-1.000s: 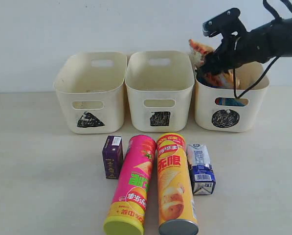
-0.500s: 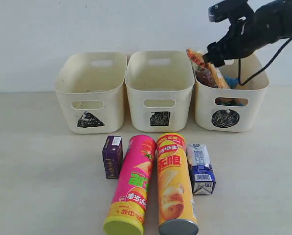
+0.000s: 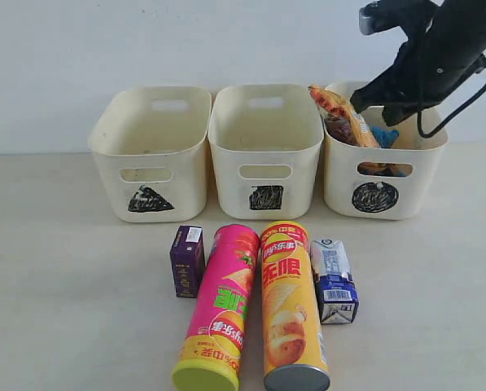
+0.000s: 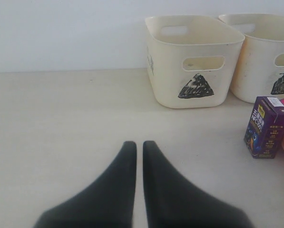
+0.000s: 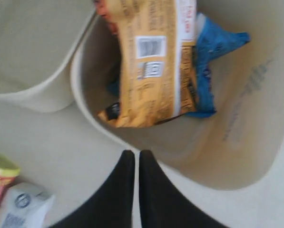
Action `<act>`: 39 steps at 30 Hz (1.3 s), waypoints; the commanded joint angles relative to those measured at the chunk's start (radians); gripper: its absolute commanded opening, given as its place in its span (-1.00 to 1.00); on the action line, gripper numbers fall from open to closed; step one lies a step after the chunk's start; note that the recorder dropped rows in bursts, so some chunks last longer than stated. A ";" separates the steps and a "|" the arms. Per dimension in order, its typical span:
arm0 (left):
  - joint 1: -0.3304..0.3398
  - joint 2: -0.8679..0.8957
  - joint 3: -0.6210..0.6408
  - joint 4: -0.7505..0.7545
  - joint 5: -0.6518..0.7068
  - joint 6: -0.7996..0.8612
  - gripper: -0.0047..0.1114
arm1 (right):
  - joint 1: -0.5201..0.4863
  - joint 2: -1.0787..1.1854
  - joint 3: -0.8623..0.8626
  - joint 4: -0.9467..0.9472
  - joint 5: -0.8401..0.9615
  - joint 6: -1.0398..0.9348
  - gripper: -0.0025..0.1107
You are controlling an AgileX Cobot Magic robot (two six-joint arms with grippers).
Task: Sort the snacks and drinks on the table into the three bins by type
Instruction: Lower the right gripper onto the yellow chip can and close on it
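Cream plastic forms the three bins lined up on a pale table [image 3: 63, 285], each marked in black with a triangle, a square or a circle.

The right gripper [image 5: 132, 156] is shown with its black fingers pressed together and nothing held between them. It is poised above the near rim of the circle bin [image 3: 422, 175]. Just beyond the fingertips, inside that bin, the orange bag [image 5: 153, 61] is propped on end, with its top poking over the rim. The blue bag [image 5: 213, 61] is tucked behind it, farther from the fingers. Neither bag is touched.

The left gripper [image 4: 136, 147] is likewise closed on nothing, well above bare table. The triangle bin [image 4: 165, 71] is set well ahead of its fingertips. The purple carton [image 4: 268, 126] is seen somewhat nearer, yet well apart from them.

Four items are laid out in a row before the bins, all below and well away from the right fingers. They are the purple carton, the pink tube [image 3: 222, 305], the yellow tube [image 3: 287, 305] and the white carton [image 3: 334, 281]. The two tubes are lying flat and touching.

Sorting is judged to be about a third done, with both bags binned. Nothing can be made out in the triangle bin or the square bin [image 3: 226, 175], though their floors are only partly seen. Two tubes and two cartons are left to be placed. Which bin is meant for which cannot be told.
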 commanded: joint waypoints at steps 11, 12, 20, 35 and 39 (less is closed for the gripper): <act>0.002 -0.002 -0.004 0.000 -0.006 -0.009 -0.85 | 0.152 -0.024 0.118 0.141 0.175 -0.095 -0.96; 0.002 -0.002 -0.004 0.000 -0.006 -0.009 -0.85 | 0.158 -0.029 0.137 0.143 0.164 -0.095 -0.96; 0.002 -0.002 -0.004 0.000 -0.006 -0.009 -0.85 | 0.252 -0.084 0.264 0.156 0.146 -0.095 -0.96; 0.002 -0.002 -0.004 0.000 -0.006 -0.009 -0.85 | 0.508 -0.084 0.275 0.199 0.190 0.023 -0.96; 0.002 -0.002 -0.004 0.000 -0.006 -0.009 -0.85 | 0.517 -0.084 0.275 0.190 0.219 0.122 -0.96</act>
